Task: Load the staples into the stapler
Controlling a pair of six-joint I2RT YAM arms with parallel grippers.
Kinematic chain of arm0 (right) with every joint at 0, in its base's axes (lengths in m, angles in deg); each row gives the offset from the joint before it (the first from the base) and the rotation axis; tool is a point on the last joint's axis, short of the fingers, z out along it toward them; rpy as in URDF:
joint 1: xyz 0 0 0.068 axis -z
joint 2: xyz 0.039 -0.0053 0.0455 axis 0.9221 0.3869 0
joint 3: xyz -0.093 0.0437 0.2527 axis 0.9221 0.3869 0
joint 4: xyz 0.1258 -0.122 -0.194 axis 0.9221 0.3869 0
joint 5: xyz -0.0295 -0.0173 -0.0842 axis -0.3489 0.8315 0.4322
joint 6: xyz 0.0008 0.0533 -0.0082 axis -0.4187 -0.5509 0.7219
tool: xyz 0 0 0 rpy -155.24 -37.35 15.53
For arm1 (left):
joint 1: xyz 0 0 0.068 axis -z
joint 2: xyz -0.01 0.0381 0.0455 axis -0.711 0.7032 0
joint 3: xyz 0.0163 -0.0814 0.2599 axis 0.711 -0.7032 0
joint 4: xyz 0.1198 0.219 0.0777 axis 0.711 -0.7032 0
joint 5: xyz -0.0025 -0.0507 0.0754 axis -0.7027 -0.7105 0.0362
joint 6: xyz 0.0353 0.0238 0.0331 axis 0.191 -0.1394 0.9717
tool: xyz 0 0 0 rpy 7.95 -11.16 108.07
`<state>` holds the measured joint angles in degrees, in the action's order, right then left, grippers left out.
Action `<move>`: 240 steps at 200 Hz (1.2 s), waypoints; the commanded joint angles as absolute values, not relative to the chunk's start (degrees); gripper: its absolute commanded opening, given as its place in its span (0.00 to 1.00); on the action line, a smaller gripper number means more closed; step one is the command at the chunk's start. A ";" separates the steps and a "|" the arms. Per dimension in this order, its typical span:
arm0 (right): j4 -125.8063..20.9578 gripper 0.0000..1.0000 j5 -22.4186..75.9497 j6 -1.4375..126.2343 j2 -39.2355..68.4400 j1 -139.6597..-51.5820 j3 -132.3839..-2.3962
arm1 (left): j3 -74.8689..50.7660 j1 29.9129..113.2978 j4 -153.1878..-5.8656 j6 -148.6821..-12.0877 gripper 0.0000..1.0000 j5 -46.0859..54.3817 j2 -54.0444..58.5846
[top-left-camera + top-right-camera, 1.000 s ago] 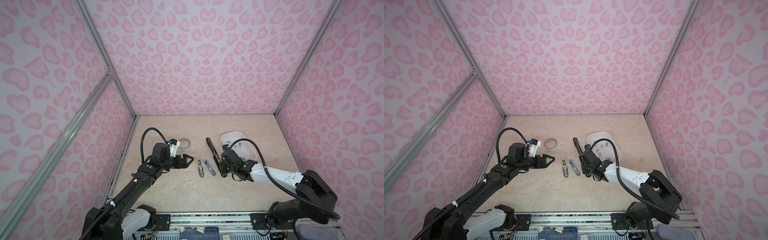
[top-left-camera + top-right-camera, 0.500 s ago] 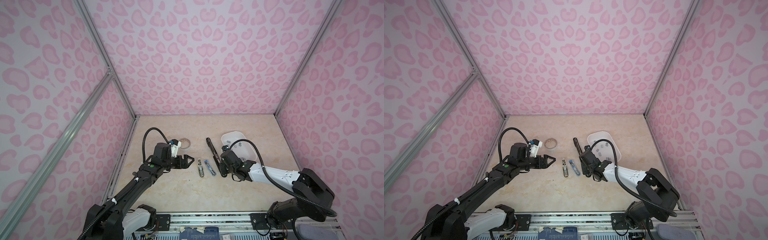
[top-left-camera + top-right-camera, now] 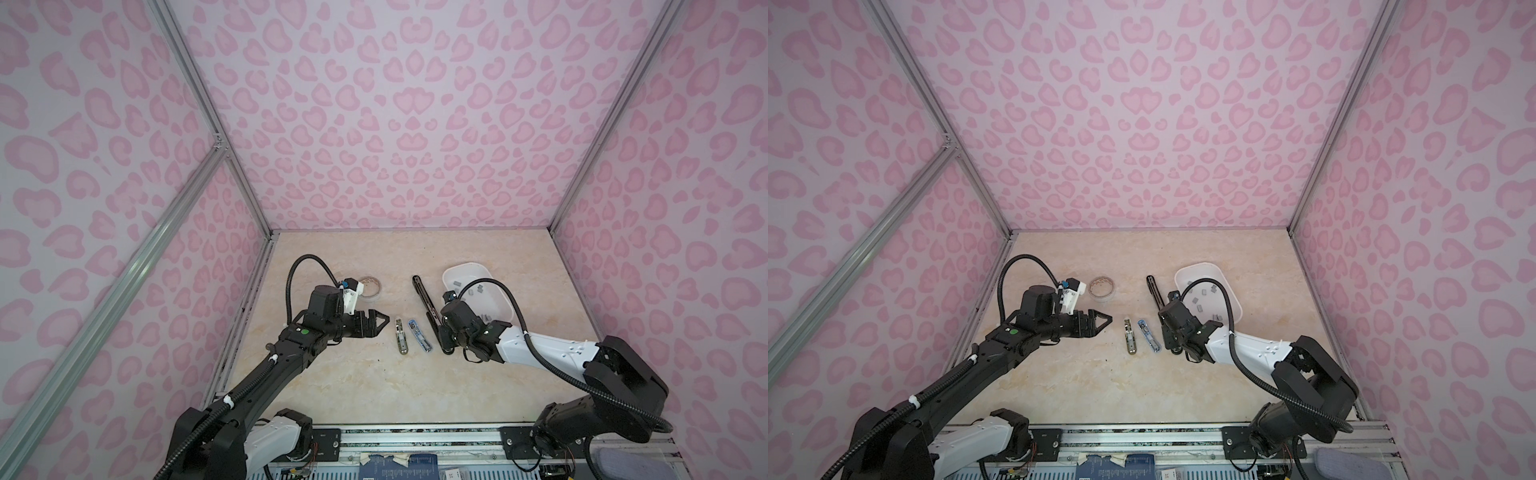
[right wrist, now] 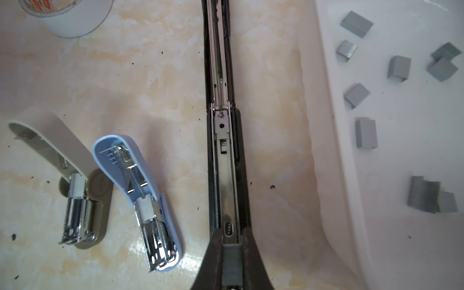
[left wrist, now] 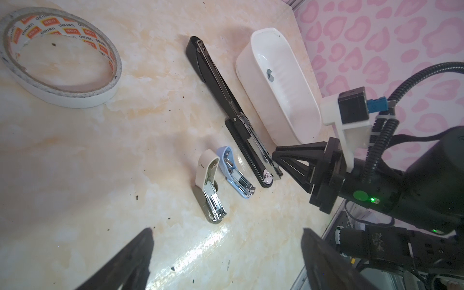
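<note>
Found right tool clamped on a grey staple strip over channel of long black stapler, other staples in white tray; left tool spread wide, empty. Judged strip light, brittle: best pinched across sides.

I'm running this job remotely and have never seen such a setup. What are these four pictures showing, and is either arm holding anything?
Two robot arms work at a table. Two pictures look down from overhead, nearly identical; the other two come from a camera on each arm's wrist. On the table lie a long black stapler, a blue stapler and a white-and-olive stapler, all flipped open, a tape roll, and a white tray of loose staples. The left fingers hang open and empty near the small staplers. The right fingers are shut on a grey staple strip at the end of the black stapler's open channel.
</note>
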<state>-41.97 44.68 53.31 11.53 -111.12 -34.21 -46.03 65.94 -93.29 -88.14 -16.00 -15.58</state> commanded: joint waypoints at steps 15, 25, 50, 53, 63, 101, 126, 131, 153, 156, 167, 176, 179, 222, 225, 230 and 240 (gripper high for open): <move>-43.07 0.09 44.60 53.64 12.26 -111.21 -34.04 | -45.14 66.07 -92.95 -87.60 0.92 -15.93 -15.32; -42.98 0.09 44.79 53.56 12.48 -111.18 -33.99 | -45.15 66.08 -92.90 -87.52 0.92 -15.95 -15.42; -43.29 0.09 44.55 53.56 12.77 -111.19 -34.07 | -45.12 66.11 -92.89 -87.56 0.92 -15.77 -15.31; -43.23 0.09 44.55 53.56 12.87 -111.25 -34.00 | -45.18 66.06 -93.00 -87.52 0.92 -15.75 -15.33; -43.22 0.09 44.70 53.60 13.05 -111.19 -33.99 | -45.19 66.15 -92.90 -87.51 0.92 -15.81 -15.22; -42.99 0.08 44.76 53.56 13.44 -111.20 -33.91 | -45.11 66.19 -92.83 -87.51 0.92 -15.68 -14.83; -42.88 0.08 44.81 53.43 13.05 -111.23 -33.48 | -45.04 66.24 -92.73 -87.51 0.92 -15.66 -14.58; -42.76 0.08 44.67 53.38 13.02 -111.24 -33.39 | -45.04 66.23 -92.76 -87.51 0.92 -15.66 -14.57; -42.31 0.08 44.48 53.23 12.42 -111.24 -32.79 | -44.98 66.33 -92.64 -87.49 0.92 -15.60 -14.39; -42.26 0.08 44.51 53.22 12.31 -111.27 -32.72 | -45.01 66.32 -92.68 -87.53 0.92 -15.58 -14.35; -41.79 0.08 44.33 53.07 12.02 -111.28 -32.48 | -45.00 66.33 -92.69 -87.51 0.91 -15.62 -14.24; -41.47 0.08 44.20 52.87 11.71 -111.31 -32.14 | -44.98 66.34 -92.64 -87.47 0.91 -15.62 -14.11; -41.40 0.08 44.18 52.81 11.62 -111.35 -32.01 | -44.99 66.39 -92.69 -87.50 0.91 -15.59 -14.12; -40.68 0.08 44.02 51.85 9.55 -111.84 -30.14 | -44.90 66.50 -92.57 -87.42 0.91 -15.52 -13.78; -40.57 0.08 44.07 51.86 9.47 -111.87 -30.06 | -44.89 66.50 -92.51 -87.42 0.91 -15.53 -13.78; -40.59 0.08 44.11 51.73 9.35 -111.96 -29.91 | -44.90 66.50 -92.57 -87.43 0.91 -15.52 -13.76; -40.47 0.08 44.32 51.54 8.99 -112.11 -29.65 | -44.88 66.61 -92.56 -87.45 0.91 -15.53 -13.69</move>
